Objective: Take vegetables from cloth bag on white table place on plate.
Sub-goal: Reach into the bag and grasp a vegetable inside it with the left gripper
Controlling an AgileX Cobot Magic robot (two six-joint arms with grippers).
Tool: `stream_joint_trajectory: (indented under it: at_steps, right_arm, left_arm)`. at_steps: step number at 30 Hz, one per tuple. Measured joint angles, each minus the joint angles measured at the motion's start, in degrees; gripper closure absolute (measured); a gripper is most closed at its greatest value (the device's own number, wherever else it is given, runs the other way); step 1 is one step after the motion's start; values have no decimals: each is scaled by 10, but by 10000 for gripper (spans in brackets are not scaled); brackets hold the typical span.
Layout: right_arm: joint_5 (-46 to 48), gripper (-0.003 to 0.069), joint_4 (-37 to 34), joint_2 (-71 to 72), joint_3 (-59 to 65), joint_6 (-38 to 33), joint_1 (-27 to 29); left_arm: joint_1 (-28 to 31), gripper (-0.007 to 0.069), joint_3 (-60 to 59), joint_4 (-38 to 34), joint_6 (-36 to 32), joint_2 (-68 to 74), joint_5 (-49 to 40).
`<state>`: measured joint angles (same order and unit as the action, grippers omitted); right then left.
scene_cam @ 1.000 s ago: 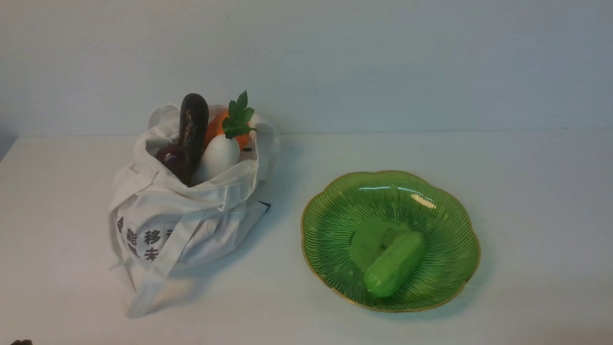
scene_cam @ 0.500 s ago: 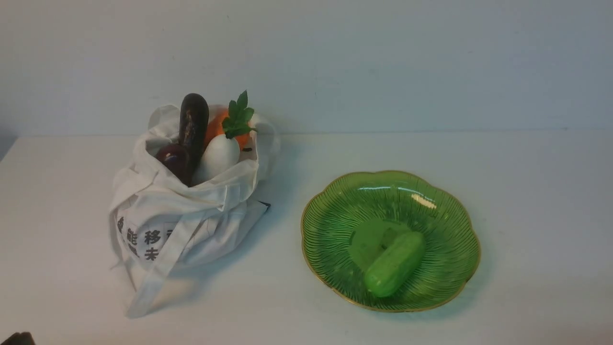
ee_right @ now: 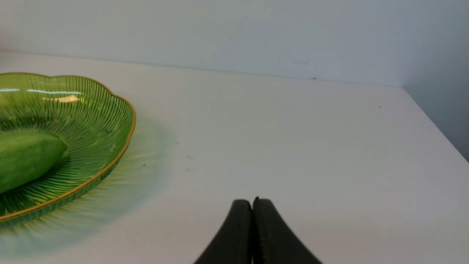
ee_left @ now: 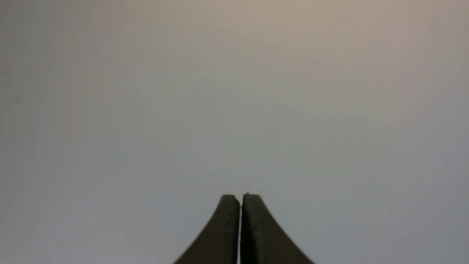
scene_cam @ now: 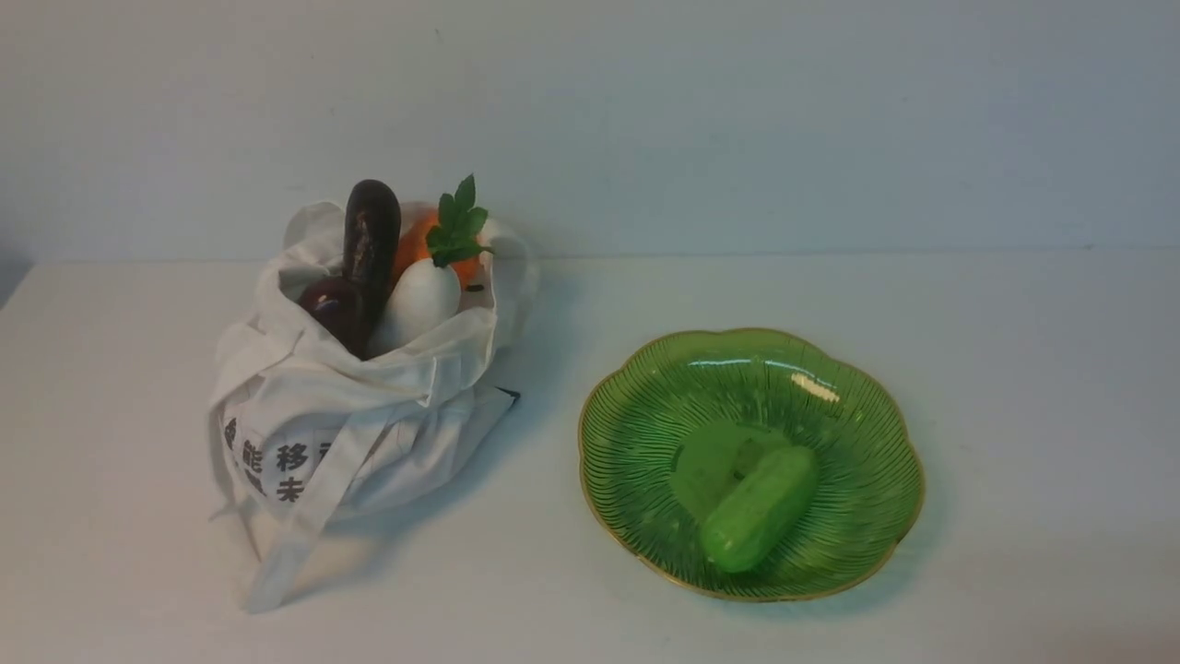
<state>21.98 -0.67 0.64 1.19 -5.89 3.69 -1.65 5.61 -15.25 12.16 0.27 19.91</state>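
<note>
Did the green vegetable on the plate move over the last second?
No. The green vegetable lies where it did, same slant, between the plate's centre and near rim.

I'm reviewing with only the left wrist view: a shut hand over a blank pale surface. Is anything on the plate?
Observer: Yes. The front view shows one green vegetable lying diagonally in the plate.
Operator: What's in the bag?
Observer: Four vegetables poke out of the cloth bag: a dark eggplant, a white radish, an orange one and a small purple one.
Operator: And the right hand?
Observer: The right wrist view shows the right hand shut and empty over the white table, clear of the plate's rim.
</note>
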Motion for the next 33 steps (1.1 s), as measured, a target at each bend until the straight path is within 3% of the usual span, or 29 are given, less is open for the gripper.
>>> stream_joint_trajectory:
  at_steps: [2, 3, 4, 7, 8, 9, 13, 16, 19, 24, 33]
  right_arm:
    - [0, 673, 0, 0, 0, 0, 0]
    - [0, 673, 0, 0, 0, 0, 0]
    - [0, 673, 0, 0, 0, 0, 0]
    - [0, 673, 0, 0, 0, 0, 0]
    - [0, 673, 0, 0, 0, 0, 0]
    - [0, 673, 0, 0, 0, 0, 0]
    - [0, 673, 0, 0, 0, 0, 0]
    - [0, 673, 0, 0, 0, 0, 0]
    - [0, 673, 0, 0, 0, 0, 0]
    - [0, 673, 0, 0, 0, 0, 0]
    - [0, 673, 0, 0, 0, 0, 0]
  left_arm:
    - [0, 629, 63, 38, 1, 28, -38]
    - [0, 629, 134, 76, 3, 73, -113]
    - [0, 629, 142, 80, 3, 79, -113]
    - [0, 629, 241, 109, 3, 164, -257]
    - [0, 629, 314, 116, -2, 239, -363]
    - [0, 629, 331, 117, -5, 248, -375]
    - [0, 629, 489, 110, -62, 451, -626]
    - [0, 629, 580, 93, -117, 574, -727]
    - [0, 629, 670, 57, -171, 696, -776]
    - [-11, 629, 775, 15, -226, 837, -786]
    - [-59, 629, 934, 26, -233, 1031, -774]
